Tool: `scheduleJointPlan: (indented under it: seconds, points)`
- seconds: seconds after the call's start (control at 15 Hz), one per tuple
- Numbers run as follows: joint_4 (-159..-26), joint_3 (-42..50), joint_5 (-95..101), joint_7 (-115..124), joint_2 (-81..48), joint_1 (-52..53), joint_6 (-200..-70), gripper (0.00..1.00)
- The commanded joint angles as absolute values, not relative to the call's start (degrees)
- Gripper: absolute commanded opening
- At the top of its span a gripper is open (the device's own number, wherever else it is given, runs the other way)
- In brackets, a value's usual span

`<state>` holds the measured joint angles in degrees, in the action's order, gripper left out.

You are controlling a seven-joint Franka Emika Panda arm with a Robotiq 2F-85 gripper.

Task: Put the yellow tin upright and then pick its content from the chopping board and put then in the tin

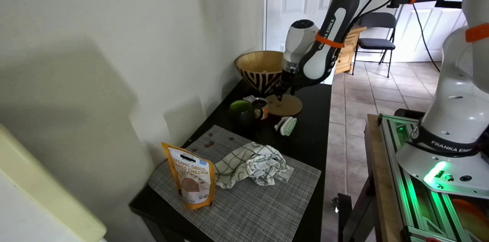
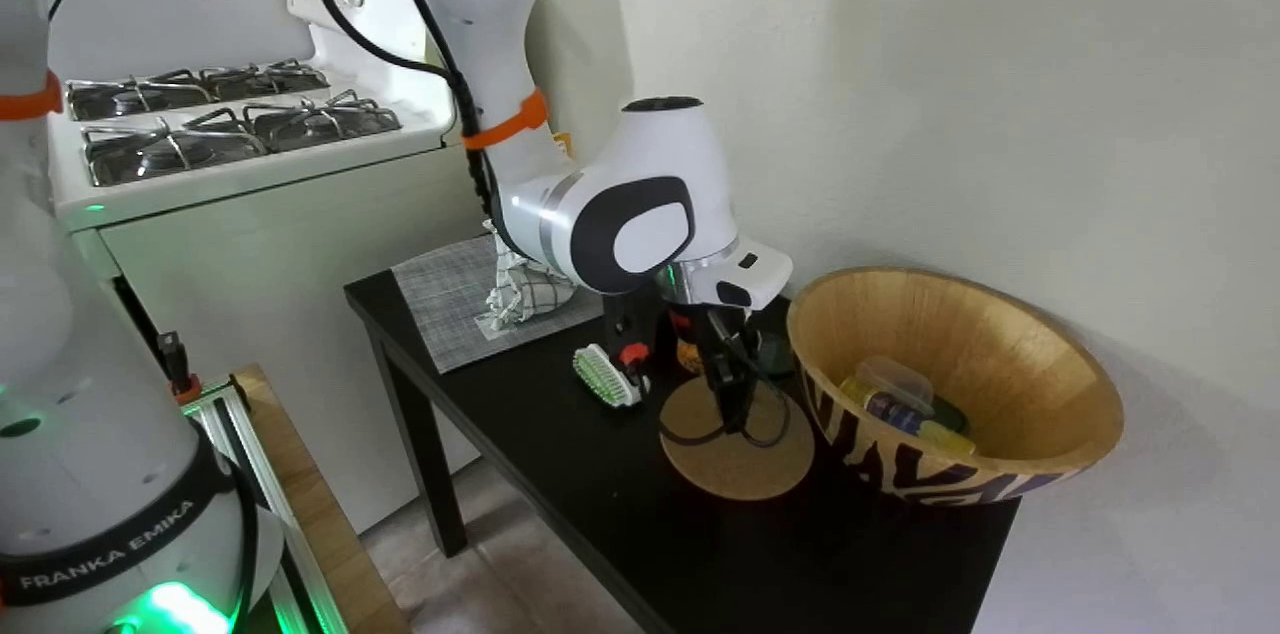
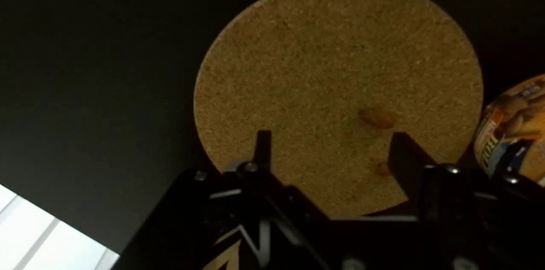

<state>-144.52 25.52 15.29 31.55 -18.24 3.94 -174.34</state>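
The gripper (image 3: 331, 145) hangs spread above the chopping board (image 3: 334, 82); centre it on the brown piece (image 3: 378, 118) — the board's 4 o'clock, wrist view — then descend gently.

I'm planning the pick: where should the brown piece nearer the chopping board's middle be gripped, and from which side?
From above, probably across the narrow middle of the brown piece: it lies on the chopping board, longer than wide. In the wrist view, the pincer is open roughly along that length, so turning it first would likely help.
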Motion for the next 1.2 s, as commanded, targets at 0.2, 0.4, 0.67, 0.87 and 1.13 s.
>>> scheduleJointPlan:
  seconds: [0.2, 0.4, 0.67, 0.87, 1.13]
  points:
    - [-142.78, 26.05, 5.57, 28.79, -24.41, 8.54, -177.69, 0.56]
    - [-141.91, 26.39, 2.73, 27.59, -25.62, 10.07, -178.54, 0.53]
    - [-140.61, 26.64, 0.15, 26.28, -26.84, 11.01, -178.64, 0.49]
    - [-139.84, 26.48, -1.06, 25.74, -27.57, 10.92, -178.44, 0.47]
    - [-139.4, 26.33, -1.92, 25.05, -28.01, 10.93, -178.19, 0.44]
